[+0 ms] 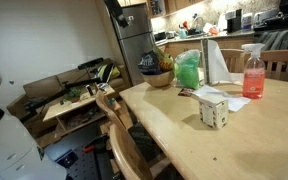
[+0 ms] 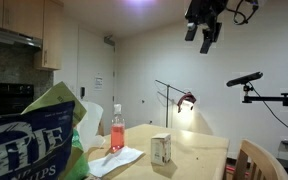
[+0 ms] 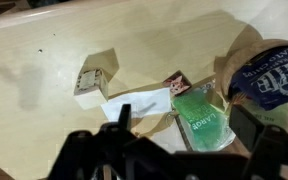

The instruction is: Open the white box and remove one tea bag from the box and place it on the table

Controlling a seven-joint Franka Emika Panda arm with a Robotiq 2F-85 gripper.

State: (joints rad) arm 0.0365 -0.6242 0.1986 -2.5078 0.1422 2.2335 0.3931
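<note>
One light cardboard carton, the white box (image 1: 214,110), looks easy to crush or shove; your gripper (image 2: 199,37) hangs wide open, empty, well above, so nip the lid flap's edge.

Only real read: blue bag (image 2: 24,135) in an exterior view, big white letters "ETTLE", the start cut off at the frame edge. A smaller white line sits under it, roughly "HIPS". My wrist view shows that blue bag (image 3: 274,80) too, with tilted white letters, roughly "ETTLE". The green bag (image 3: 199,115) beside it has white lettering, too blurred for me to read. White box (image 3: 94,78): dark printed marks on its sides, no legible word in any view. Spray bottle (image 1: 253,72): nothing readable on it.
</note>
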